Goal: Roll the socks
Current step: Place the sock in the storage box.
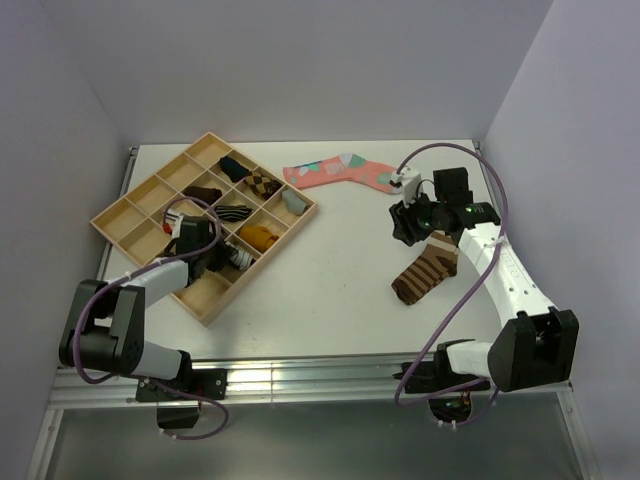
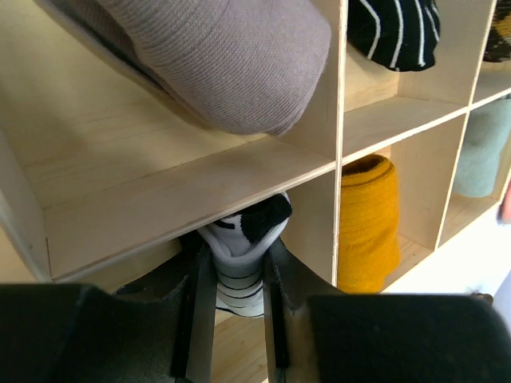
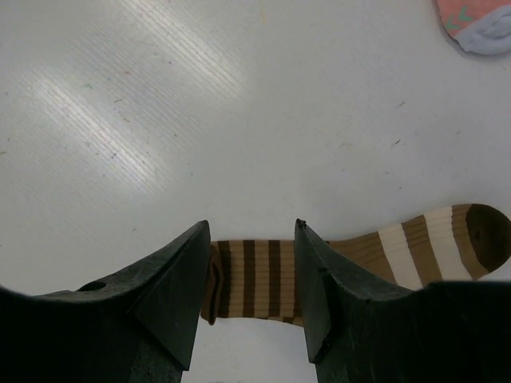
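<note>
Left claw (image 2: 235, 267) clamped the white sock (image 2: 242, 233), seemingly rolled, inside the tray (image 2: 200, 191). Right claw (image 3: 251, 231), half-open, hovered well above the table near the flat brown sock (image 3: 255, 279), empty.

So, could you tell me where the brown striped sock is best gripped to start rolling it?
At the thin-striped cuff end of the brown striped sock, from straight above: it lies flat on the table, and the right hand hovers well above the table.

High rear overview; wrist cameras close above tray (image 2: 192, 191), brown sock (image 3: 249, 278).

Bright, even light; glare streaks the white table (image 3: 144, 88).
</note>
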You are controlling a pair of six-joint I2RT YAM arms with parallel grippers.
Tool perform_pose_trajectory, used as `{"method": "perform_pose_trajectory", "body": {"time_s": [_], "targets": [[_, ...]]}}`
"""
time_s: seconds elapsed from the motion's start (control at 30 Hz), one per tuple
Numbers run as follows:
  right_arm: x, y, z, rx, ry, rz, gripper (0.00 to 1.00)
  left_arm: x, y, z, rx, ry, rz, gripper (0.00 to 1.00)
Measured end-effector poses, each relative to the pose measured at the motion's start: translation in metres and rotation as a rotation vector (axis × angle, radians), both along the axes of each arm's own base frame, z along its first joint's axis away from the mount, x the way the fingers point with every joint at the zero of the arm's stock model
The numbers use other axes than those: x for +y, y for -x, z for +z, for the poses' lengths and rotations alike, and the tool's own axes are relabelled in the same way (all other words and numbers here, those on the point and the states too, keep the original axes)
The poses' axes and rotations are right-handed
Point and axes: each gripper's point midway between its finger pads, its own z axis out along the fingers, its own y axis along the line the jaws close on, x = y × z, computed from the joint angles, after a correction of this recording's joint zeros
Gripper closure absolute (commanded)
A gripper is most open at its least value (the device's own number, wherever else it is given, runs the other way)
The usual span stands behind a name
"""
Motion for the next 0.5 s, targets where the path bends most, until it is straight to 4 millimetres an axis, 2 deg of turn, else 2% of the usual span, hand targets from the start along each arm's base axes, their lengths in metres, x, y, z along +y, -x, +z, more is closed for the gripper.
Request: {"method": "perform_pose_trajectory", "body": {"time_s": [0.1,0.13,0.17,0.23,0.27,0.33,0.4,0.5], "targets": [[-0.002,0.0,-0.002,-0.002,0.014,0.004,0.46,0.001,0.001,0.0,0.039,-0.012,0.004,0.99],[-0.003,-0.001,-0.003,-0.001,0.018,0.005,0.46,0.001,0.001,0.0,0.05,-0.015,0.003,0.96],[-0.003,-0.001,-0.004,0.003,0.021,0.007,0.46,0.002,0.0,-0.001,0.061,-0.019,0.004,0.88],[-0.003,0.0,-0.008,0.017,0.025,0.009,0.46,0.002,0.0,-0.002,0.082,-0.023,0.003,0.81],[-0.004,0.0,-0.01,0.024,0.028,0.012,0.47,0.002,0.0,-0.003,0.091,-0.025,0.004,0.74],[-0.004,0.0,-0.015,0.042,0.034,0.016,0.47,0.002,0.0,-0.004,0.101,-0.027,0.003,0.73],[-0.005,0.002,-0.021,0.066,0.04,0.019,0.47,0.002,0.0,-0.004,0.106,-0.029,0.002,0.67],[-0.006,0.004,-0.026,0.09,0.049,0.022,0.47,0.002,0.002,-0.003,0.109,-0.033,0.002,0.55]]}}
